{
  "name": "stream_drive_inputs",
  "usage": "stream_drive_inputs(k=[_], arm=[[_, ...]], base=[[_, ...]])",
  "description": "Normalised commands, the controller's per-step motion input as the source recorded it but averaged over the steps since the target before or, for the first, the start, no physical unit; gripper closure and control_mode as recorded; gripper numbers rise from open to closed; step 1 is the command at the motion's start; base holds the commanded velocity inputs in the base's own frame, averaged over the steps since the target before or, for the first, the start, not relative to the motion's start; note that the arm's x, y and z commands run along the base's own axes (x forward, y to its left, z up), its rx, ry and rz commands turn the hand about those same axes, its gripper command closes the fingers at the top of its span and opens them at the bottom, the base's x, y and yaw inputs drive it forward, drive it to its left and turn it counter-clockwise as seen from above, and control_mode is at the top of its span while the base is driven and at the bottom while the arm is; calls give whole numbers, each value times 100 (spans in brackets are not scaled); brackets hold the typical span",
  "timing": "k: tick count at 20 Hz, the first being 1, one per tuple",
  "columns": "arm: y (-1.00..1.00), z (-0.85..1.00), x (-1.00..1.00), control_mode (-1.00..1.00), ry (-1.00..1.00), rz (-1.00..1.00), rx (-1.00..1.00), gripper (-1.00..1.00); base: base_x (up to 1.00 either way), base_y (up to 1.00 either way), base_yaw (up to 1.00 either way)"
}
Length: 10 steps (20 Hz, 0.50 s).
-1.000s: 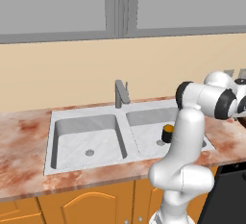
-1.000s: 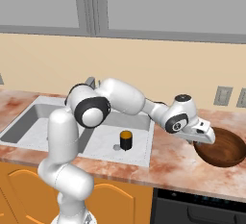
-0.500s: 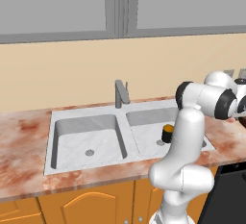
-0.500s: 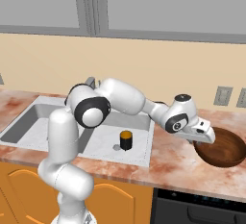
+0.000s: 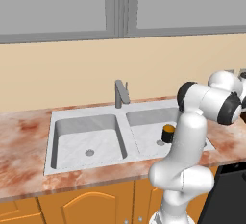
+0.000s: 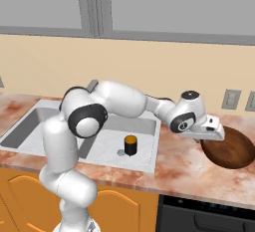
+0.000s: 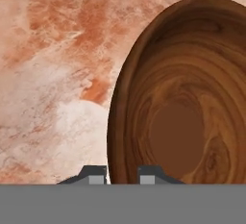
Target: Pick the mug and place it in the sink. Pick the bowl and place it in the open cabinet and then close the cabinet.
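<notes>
Hand view: gripper (image 7: 122, 171) with jaws closed astride the near rim of the bowl (image 7: 187, 98) at the counter's (image 6: 174, 169) right end, mug (image 6: 130, 145) already in the sink (image 6: 107, 151); next, lift toward the cabinet.

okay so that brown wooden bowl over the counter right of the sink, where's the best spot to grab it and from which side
Probably the rim. The bowl is wide, so only its thin wall fits between the fingers, one inside and one outside. Come from above on the sink-side edge, where the gripper already straddles the rim.
</notes>
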Motion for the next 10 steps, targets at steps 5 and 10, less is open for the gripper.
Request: stream_drive_inputs(k=[5,10], arm=[[32,32,0,-100,0,26,-8,100],[49,27,-9,-100,0,27,-8,100]], base=[[0,0,0],[0,0,0]])
